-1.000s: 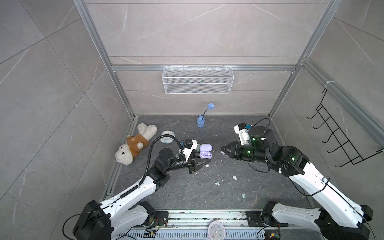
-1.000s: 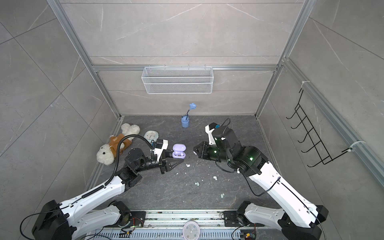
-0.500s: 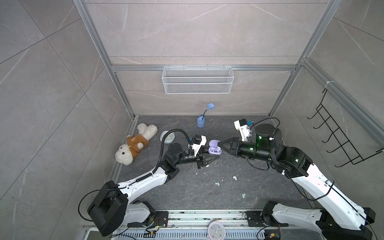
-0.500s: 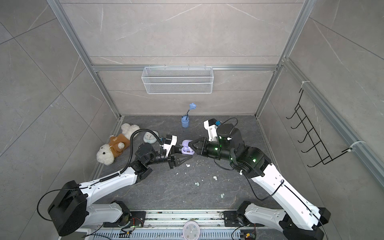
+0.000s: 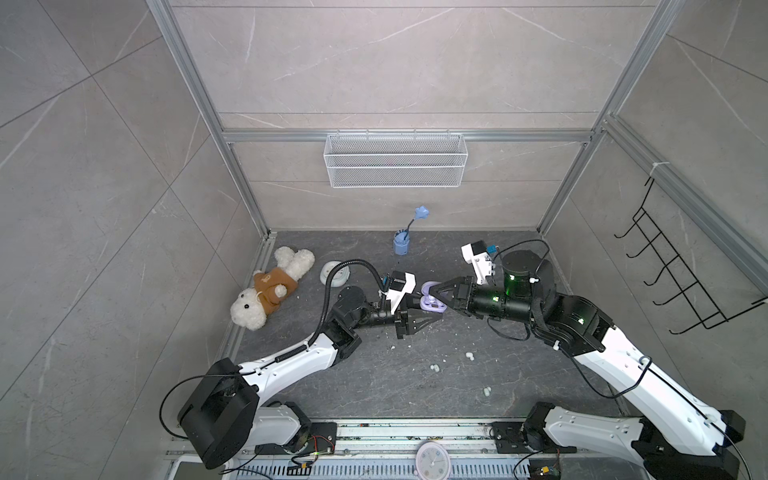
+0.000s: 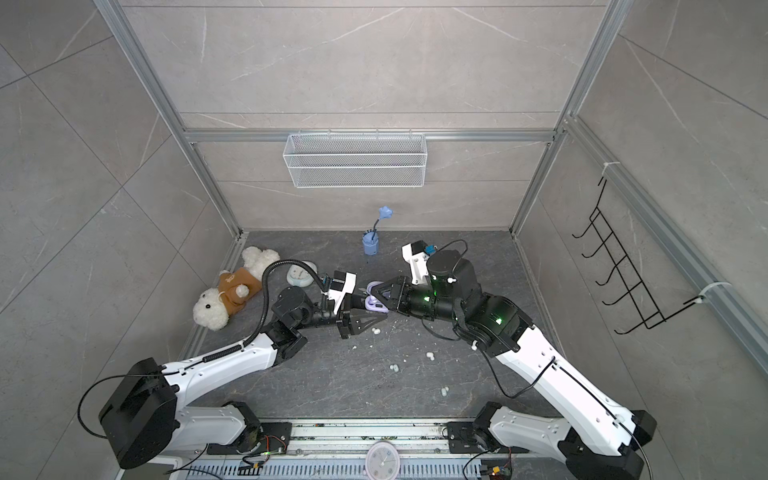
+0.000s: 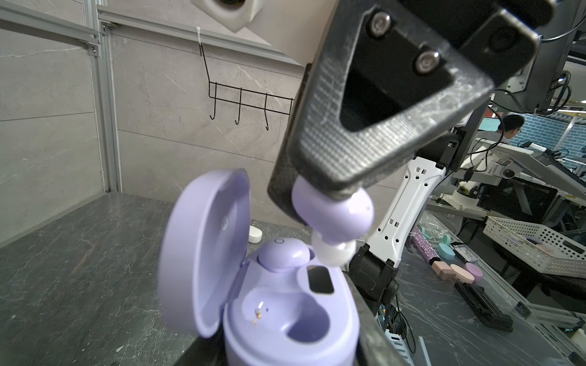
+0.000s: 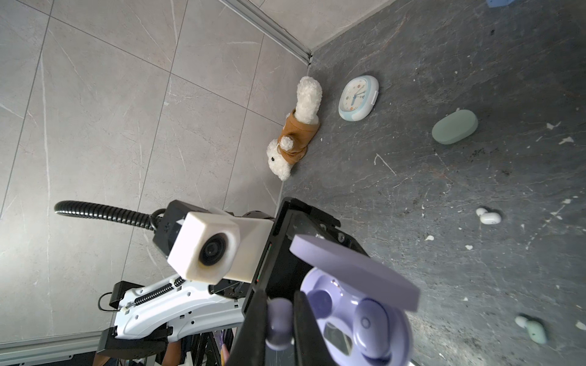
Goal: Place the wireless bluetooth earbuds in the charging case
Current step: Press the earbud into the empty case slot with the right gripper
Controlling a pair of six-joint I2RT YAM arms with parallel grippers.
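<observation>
Lavender earbud [image 7: 333, 215] brought over the open charging case [image 7: 285, 317].
Nearest the rail, loose earbuds [image 5: 469, 355] are seen scattered on the counter [image 5: 374, 386]. Beyond them, the charging case is gripped by the closed left tool [image 5: 424, 312] and held clear of the counter with its lid up. One socket is already filled by a seated earbud [image 7: 282, 256], and the other is seen empty. The lavender earbud is pinched between the closed fingers of the right tool [image 5: 435, 294], just above the case and not yet in the empty socket. Whether its pale tip touches the rim cannot be told. A second earlier the two tools were well apart. That gap is now closed, so insertion is judged to be at hand, with only alignment and a short lowering needed. Farther back, a clock [image 5: 334, 272] and a plush dog [image 5: 270, 291] are seen lying.
</observation>
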